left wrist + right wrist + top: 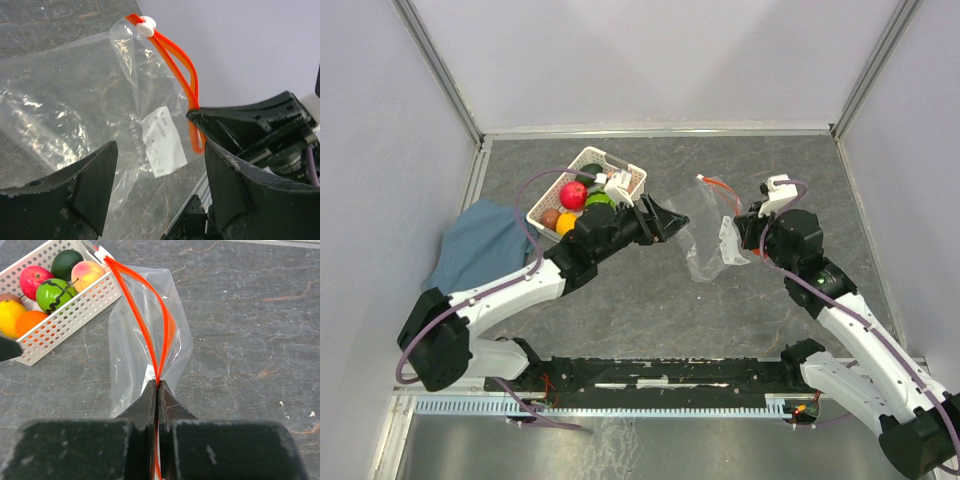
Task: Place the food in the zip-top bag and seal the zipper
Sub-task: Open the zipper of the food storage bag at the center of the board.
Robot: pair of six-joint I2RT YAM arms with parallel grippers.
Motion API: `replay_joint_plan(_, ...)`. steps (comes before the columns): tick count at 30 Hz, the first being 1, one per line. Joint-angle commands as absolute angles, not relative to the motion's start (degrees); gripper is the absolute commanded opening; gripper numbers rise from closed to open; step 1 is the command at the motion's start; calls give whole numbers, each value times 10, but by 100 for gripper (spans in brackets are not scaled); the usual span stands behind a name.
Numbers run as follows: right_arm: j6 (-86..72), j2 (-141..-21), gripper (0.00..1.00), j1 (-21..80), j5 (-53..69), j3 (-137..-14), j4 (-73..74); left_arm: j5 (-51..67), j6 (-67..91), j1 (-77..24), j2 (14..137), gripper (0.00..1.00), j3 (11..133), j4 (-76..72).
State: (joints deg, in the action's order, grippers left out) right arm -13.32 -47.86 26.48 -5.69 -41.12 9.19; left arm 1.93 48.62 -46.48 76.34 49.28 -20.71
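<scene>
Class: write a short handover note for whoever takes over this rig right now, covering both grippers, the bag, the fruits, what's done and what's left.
Right gripper: shut on the zipper at one end, holding the zip-top bag with its mouth parted.
Left gripper: open, facing the bag, holding nothing.
Toy fruits: in the white basket; none visible in the bag.
Done: bag mouth open. Left: load the fruits, then seal the zipper.

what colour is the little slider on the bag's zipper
White; the slider sits on the red-orange zipper strip. Clearest in the left wrist view.
</scene>
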Motion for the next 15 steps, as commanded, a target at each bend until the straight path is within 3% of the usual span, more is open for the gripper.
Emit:
replay_joint_plan(1, -134, -479, 2, 301, -116, -407, 30, -3, 518, -472, 798, 75, 539, -272)
replay_joint_plan(15, -84, -511, 2, 417, -224, -408, 6, -16, 543, -472, 880, 69, 594, -279)
